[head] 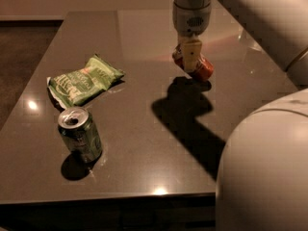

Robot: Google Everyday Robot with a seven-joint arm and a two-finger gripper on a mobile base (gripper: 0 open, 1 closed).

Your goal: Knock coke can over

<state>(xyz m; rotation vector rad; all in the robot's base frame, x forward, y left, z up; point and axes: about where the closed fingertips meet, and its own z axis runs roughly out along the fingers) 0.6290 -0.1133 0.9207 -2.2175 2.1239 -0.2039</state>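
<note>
Coke can (pixel 206 70) leans tilted just below our gripper (pixel 190 64); we judge the knock half done. The gripper is opening; its hold we cannot tell.

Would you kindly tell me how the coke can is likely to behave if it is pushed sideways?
The coke can sits tilted at the gripper, toward the table's back, a little right of the middle, so it would probably topple with little force. Being cylindrical, it may then roll on that smooth, glossy surface. Whether it is full cannot be seen, so its weight is uncertain.
</note>
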